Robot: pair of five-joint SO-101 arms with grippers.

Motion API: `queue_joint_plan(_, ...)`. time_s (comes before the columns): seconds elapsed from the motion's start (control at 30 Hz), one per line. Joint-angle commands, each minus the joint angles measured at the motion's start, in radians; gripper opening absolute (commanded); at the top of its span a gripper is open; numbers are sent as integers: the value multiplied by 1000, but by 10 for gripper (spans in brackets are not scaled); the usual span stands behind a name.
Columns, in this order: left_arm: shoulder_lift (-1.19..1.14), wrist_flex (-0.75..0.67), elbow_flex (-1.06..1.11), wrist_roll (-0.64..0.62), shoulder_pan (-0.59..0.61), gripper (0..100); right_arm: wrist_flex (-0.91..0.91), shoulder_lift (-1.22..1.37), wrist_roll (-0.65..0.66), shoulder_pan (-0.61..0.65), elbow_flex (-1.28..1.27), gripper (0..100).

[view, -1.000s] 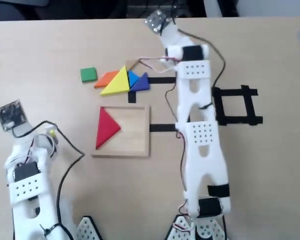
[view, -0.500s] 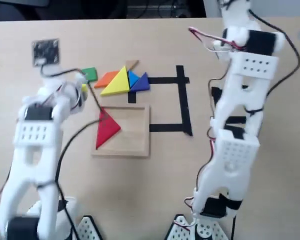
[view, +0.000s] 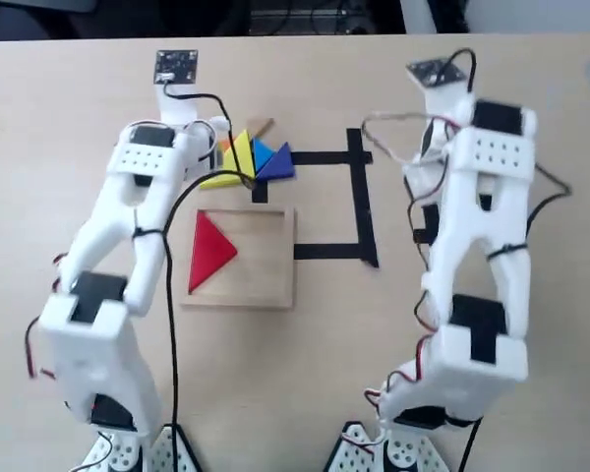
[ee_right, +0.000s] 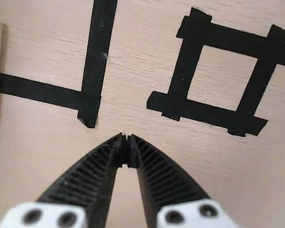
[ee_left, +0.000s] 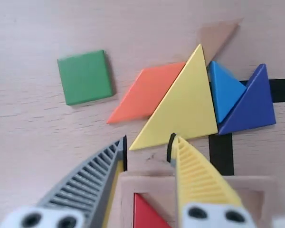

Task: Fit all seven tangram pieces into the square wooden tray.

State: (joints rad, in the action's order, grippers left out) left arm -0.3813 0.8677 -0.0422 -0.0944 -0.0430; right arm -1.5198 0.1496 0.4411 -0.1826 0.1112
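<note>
Beside the yellow triangle, the left claw hangs parted, holding nothing.

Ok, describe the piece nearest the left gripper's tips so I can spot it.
Start at the square wooden tray holding the red triangle; loose pieces cluster on the table just past its far edge. Mid-cluster lies the yellow triangle, between the orange piece and the light blue triangle. It is the largest there and the only yellow one.

table: light wood, under my right fingers | black tape square: just ahead of them | black tape lines: beside it | dark room: past far edge
</note>
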Motion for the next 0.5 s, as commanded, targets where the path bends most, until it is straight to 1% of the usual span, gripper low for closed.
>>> queue_joint_plan(0.0,-98,-3,-166,-6,-10,166,232,-162,-11,-8,-272,11)
queue_joint_plan(0.2,-269,2,-335,-6,-25,166,377,-263,-5,-9,-458,11)
queue_joint_plan(0.27,-322,3,-386,-6,-33,166,402,-263,5,-12,-479,11)
queue_joint_plan(0.37,-379,3,-460,-6,-33,166,430,-263,54,-12,-506,11)
queue_joint_plan(0.47,-390,26,-489,-6,-33,168,436,-263,57,-11,-512,11)
